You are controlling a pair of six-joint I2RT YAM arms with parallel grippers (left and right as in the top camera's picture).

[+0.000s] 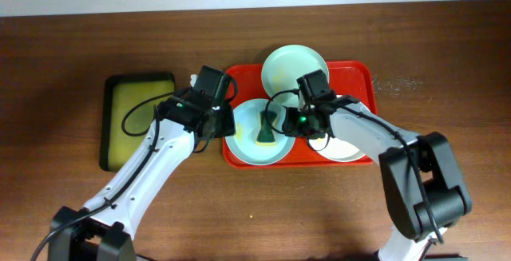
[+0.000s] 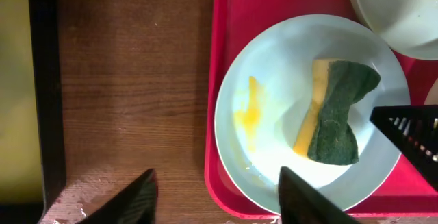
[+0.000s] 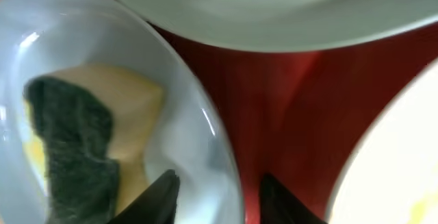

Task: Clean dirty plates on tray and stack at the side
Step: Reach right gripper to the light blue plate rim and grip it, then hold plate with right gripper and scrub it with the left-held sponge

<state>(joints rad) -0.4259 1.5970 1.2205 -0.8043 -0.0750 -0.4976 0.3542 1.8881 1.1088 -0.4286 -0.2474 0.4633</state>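
Observation:
The red tray [image 1: 363, 73] holds three plates. A pale blue plate [image 1: 243, 145] at its front left has a yellow smear [image 2: 250, 114] and a yellow-green sponge [image 1: 266, 131] lying on it. A mint plate [image 1: 293, 65] overhangs the tray's back rim. A white plate [image 1: 345, 147] sits at the right. My left gripper [image 2: 219, 200] is open and hovers well above the tray's left rim and the blue plate's edge. My right gripper [image 3: 222, 200] is open, with the blue plate's right rim [image 3: 219, 148] between its fingers, beside the sponge [image 3: 75, 148].
A black-rimmed tray with a yellow-green inside [image 1: 137, 117] lies on the wooden table left of the red tray, close to my left arm. The blue plate [image 3: 274, 11] and the white plate [image 3: 397, 169] flank my right gripper.

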